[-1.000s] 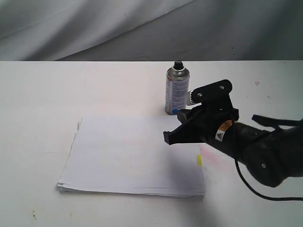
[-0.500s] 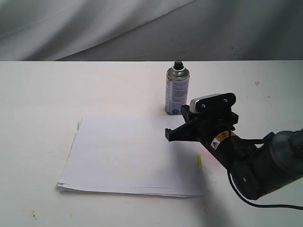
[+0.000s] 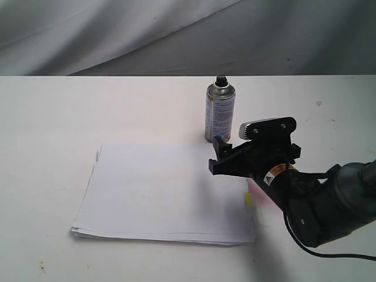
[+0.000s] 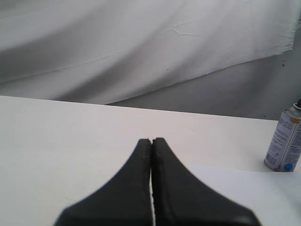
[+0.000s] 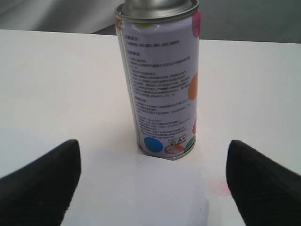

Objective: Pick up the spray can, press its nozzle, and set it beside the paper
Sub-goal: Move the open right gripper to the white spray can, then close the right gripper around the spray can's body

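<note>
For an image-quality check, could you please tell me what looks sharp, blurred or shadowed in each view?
Exterior view: even light, right hand throws a soft shadow onto the paper. Right wrist view: spray can label sharp, fingers blurred. Left wrist view: left hand out of focus.

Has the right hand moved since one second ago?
Yes. Against the unmoved spray can, the right hand sits slightly lower in the exterior view, and its jaws now stand open.
</note>
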You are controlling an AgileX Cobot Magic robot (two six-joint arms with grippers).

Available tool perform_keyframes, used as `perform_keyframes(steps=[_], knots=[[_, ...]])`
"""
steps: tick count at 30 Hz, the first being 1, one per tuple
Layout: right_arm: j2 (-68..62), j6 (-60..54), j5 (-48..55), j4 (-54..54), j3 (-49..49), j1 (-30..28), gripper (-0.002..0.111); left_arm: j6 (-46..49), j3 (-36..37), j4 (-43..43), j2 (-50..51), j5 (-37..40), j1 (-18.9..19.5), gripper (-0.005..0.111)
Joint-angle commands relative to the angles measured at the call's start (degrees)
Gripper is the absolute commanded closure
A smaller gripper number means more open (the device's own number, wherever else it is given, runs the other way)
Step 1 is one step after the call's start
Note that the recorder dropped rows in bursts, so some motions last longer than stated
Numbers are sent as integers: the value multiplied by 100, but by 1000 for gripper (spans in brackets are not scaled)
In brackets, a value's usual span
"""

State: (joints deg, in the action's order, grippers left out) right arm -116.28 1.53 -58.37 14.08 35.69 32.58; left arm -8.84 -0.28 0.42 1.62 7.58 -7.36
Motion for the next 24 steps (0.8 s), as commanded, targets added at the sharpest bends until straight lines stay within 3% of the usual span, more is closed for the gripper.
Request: perform_keyframes(steps=[1, 8, 24], knots=[[-7, -5, 13, 40, -23, -2, 27, -9, 28, 12, -38, 0, -21, 107], [-7, -5, 52, 159, 51, -2, 27, -9, 28, 12, -38, 0, -21, 107], [-897, -358, 432, 428, 1418, -13, 27, -9, 28, 12, -38, 0, -21, 107]])
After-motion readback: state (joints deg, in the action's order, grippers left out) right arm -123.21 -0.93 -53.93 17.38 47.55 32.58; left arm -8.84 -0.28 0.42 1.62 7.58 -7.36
